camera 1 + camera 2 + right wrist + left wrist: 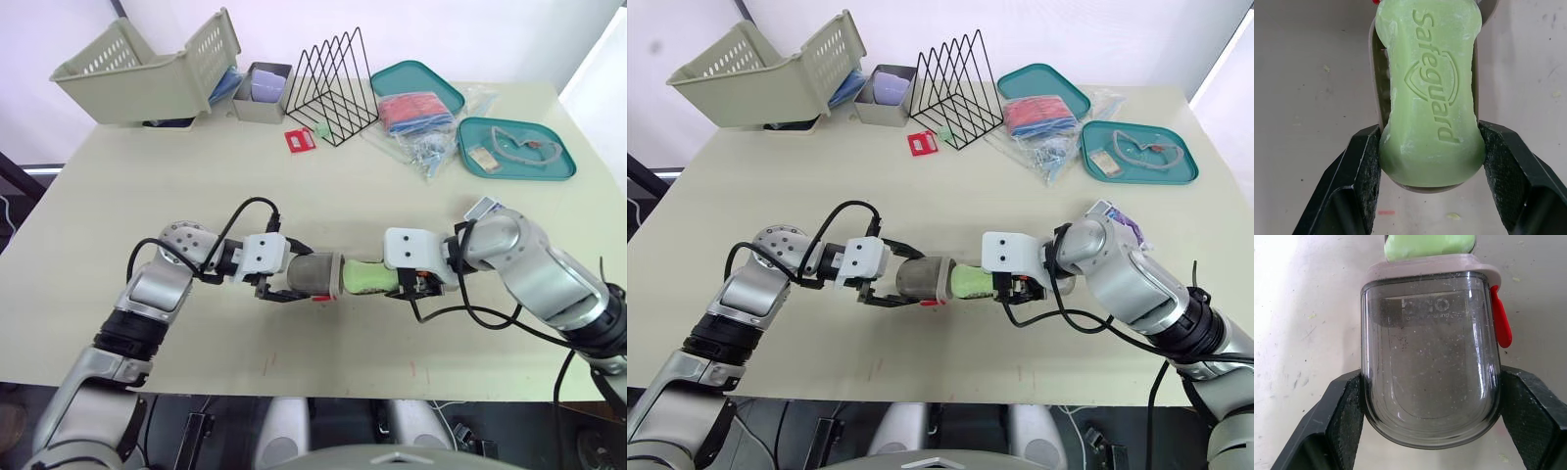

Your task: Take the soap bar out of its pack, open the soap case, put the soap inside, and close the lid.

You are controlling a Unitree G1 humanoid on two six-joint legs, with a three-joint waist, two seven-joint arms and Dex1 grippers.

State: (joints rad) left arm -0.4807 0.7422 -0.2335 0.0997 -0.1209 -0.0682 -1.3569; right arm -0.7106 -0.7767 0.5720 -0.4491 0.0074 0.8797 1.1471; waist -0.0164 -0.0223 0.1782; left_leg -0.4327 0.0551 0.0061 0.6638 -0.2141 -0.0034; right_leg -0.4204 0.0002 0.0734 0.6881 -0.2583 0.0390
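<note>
While in right pincer (1431,152), soap (1429,83) lengthwise.

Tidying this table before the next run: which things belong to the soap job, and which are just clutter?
Job: soap bar, soap case, left gripper, right gripper.
Clutter: basket, wire rack, grey bin, red card, left teal tray, right teal tray, plastic bags.

Pale worktop (147,196). Along far edge, left corner to right: tipped beige basket (147,73), grey bin (263,93), red tag, black wire rack (333,88), teal tray (397,72), second teal tray (549,168).
</note>
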